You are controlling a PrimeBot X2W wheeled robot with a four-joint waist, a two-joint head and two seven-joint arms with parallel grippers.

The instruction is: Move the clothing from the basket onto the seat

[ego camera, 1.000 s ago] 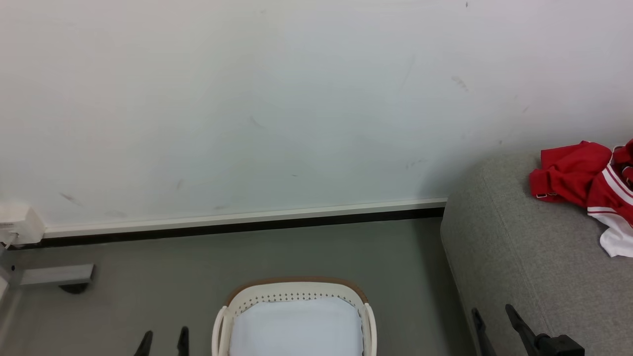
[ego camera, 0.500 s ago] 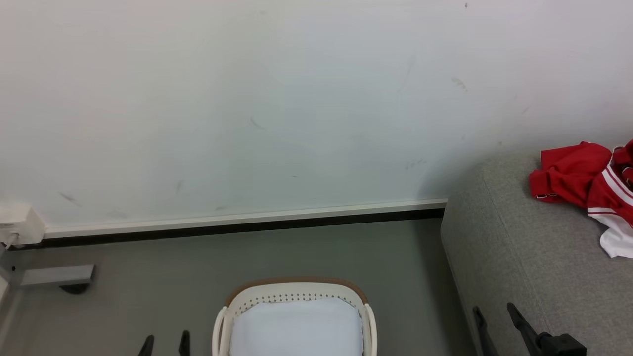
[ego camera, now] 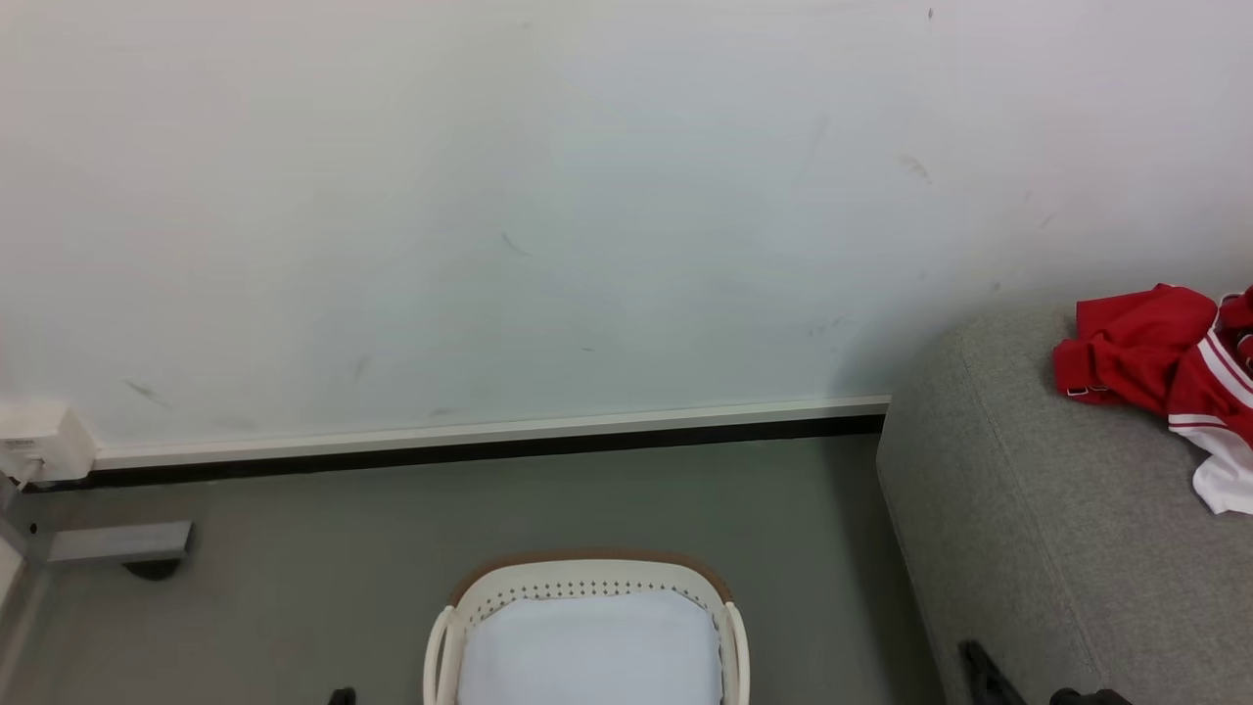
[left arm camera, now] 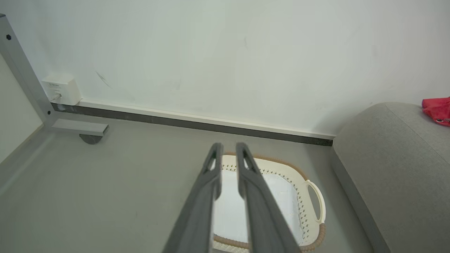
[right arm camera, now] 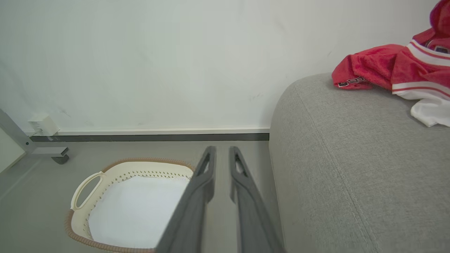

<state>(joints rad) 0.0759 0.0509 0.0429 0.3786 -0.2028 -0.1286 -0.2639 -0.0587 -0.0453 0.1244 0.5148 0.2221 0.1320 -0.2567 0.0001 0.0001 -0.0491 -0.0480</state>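
Now: clothing (ego camera: 1165, 372) on the seat (ego camera: 1038, 509)
Basket (ego camera: 587, 578) at six o'clock; left pincer (left arm camera: 226, 154) and right pincer (right arm camera: 219, 156) nearly clenched, grasping nothing.

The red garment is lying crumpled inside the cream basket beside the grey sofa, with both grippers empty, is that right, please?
Not quite: the red garment is lying crumpled on the grey sofa, not inside the cream basket, which holds a pale liner. The right wrist view shows it. The rest stands.
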